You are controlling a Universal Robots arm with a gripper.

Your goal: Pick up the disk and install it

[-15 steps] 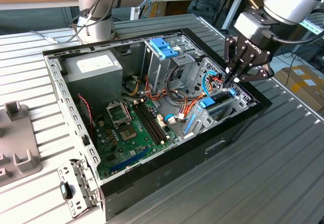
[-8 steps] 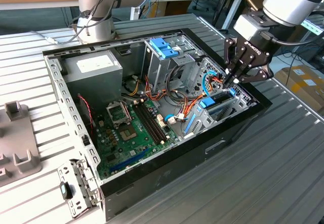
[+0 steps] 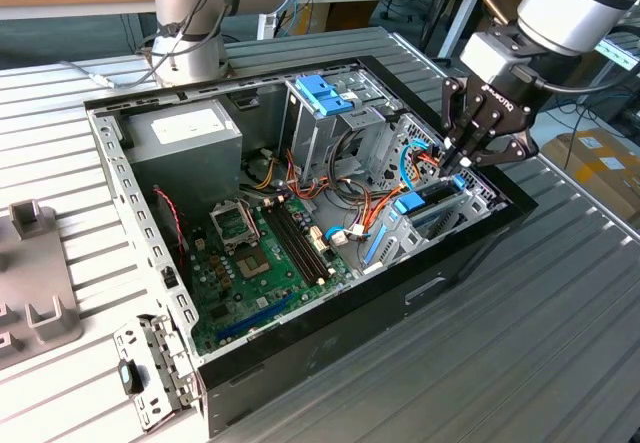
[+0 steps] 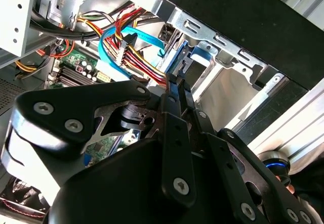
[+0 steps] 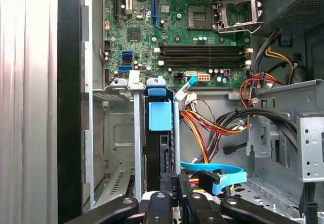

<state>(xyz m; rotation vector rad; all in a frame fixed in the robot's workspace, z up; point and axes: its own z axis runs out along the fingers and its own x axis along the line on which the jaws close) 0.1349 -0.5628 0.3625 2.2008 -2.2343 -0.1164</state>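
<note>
Black linkages of the end effector [image 5: 174, 204] fill the near edge in the first wrist view, its fingers drawn together on the end of the disk [image 5: 160, 133], which stands on edge in the narrow metal bay [image 5: 114, 148] at the corner of the open computer case [image 3: 300, 353], blue carrier tab pointing toward the motherboard [image 5: 192, 32]. Judging from this, the main risk is snagging: the blue data cable [image 5: 223, 176] and the red-and-yellow power wires [image 5: 202, 125] lie just beside the fingers, and any sideways drift could catch or pinch them against the bay wall. A slight tilt of the disk could also jam its rails in the slot, since the bay looks tight on both sides. In the exterior view the arm [image 3: 575, 3] reaches in from the exterior view's right, above the worktop [image 3: 560, 293], with its wrist pitched steeply down so the end effector dips into the case's corner.
</note>
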